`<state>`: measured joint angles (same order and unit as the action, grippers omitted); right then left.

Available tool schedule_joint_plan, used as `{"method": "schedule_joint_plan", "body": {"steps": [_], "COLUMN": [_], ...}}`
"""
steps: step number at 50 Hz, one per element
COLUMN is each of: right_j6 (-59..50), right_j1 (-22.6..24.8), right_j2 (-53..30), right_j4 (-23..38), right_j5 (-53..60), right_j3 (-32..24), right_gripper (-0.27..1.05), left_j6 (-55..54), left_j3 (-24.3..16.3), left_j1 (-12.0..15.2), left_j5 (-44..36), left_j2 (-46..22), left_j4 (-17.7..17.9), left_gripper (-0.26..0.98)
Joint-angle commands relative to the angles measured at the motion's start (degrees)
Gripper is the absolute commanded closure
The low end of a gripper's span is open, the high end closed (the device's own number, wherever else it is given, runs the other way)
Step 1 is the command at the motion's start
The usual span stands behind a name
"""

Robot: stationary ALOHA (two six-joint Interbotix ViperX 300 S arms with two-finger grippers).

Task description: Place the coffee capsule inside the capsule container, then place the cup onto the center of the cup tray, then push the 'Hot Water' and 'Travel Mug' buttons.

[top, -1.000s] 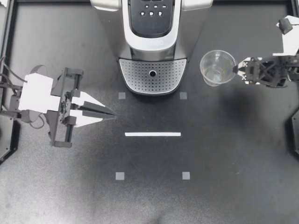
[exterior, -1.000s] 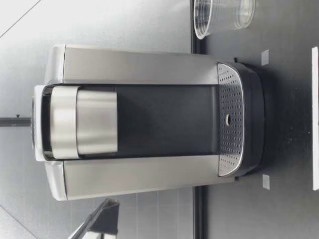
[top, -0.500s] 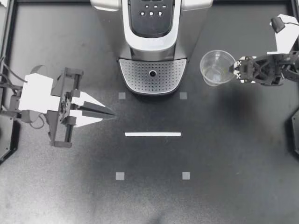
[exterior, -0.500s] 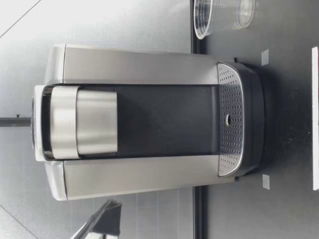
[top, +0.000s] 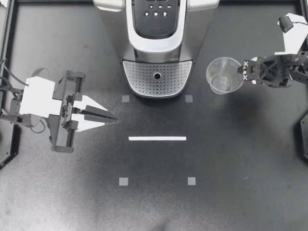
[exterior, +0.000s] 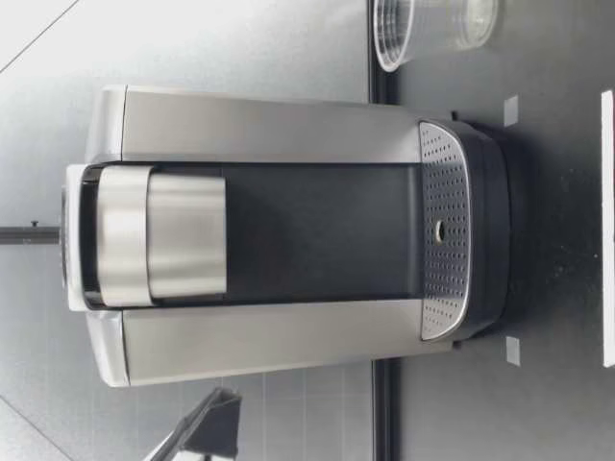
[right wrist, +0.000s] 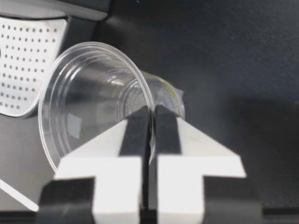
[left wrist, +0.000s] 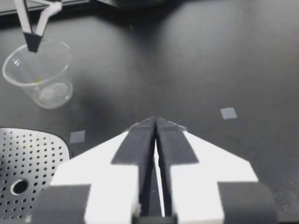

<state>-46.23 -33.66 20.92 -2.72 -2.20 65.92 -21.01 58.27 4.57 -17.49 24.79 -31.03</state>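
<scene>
Right gripper [top: 240, 73] pinched on the wall of the clear plastic cup [top: 220, 77], just beside the cup tray [top: 157, 83] of the coffee machine [top: 156, 33]. Left gripper [top: 114, 117] clenched, empty, over the counter [top: 216, 159].

The cup [top: 224, 75] — clear plastic, mouth up — stands to the right of the coffee machine [top: 156, 38], near it but not touching. Its rim is pinched by my right tool [top: 242, 74] (one finger inside the wall, one outside). The cup tray [top: 157, 77] — a silvery perforated plate with a dark hole at its centre — lies at the machine's foot. Small pale buttons [top: 156, 13] dot the dark top panel.
</scene>
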Motion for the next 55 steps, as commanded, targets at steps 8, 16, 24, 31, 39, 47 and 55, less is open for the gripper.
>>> {"method": "schedule_joint_plan", "body": {"steps": [8,16,24,31,39,47,55], "right_j6": [-3.3,-6.7,-7.6,-7.6,-7.6,-7.6,-7.6], "right_j1": [5.3,8.8,10.2,10.2,10.2,10.2,10.2], "right_j2": [1.1,-1.1,-5.5,-9.6,-14.0,-16.1,-17.0], "right_j4": [-1.0,-1.0,-1.0,-0.9,-0.9,-0.9,-0.9], "right_j5": [0.6,3.3,6.8,6.9,6.9,6.9,6.9], "right_j3": [-4.2,-7.2,-11.1,-14.8,-18.4,-20.2,-21.2], "right_gripper": [0.73,0.73,0.73,0.73,0.73,0.73,0.73], "left_j6": [0.1,0.2,0.2,0.2,0.2,0.2,0.4], "left_j3": [-0.4,-0.4,-0.4,-0.2,0.3,0.7,1.2], "left_j1": [-0.1,0.0,-0.1,-0.1,-0.1,-0.1,-0.1], "left_j5": [-0.3,-0.3,-0.3,-0.3,-0.3,-0.3,-0.3], "left_j2": [0.9,0.9,1.0,1.0,1.3,1.8,2.5], "left_j4": [0.1,0.1,0.2,0.1,0.1,0.1,0.1], "left_gripper": [0.63,0.63,0.63,0.63,0.63,0.63,0.63]}}
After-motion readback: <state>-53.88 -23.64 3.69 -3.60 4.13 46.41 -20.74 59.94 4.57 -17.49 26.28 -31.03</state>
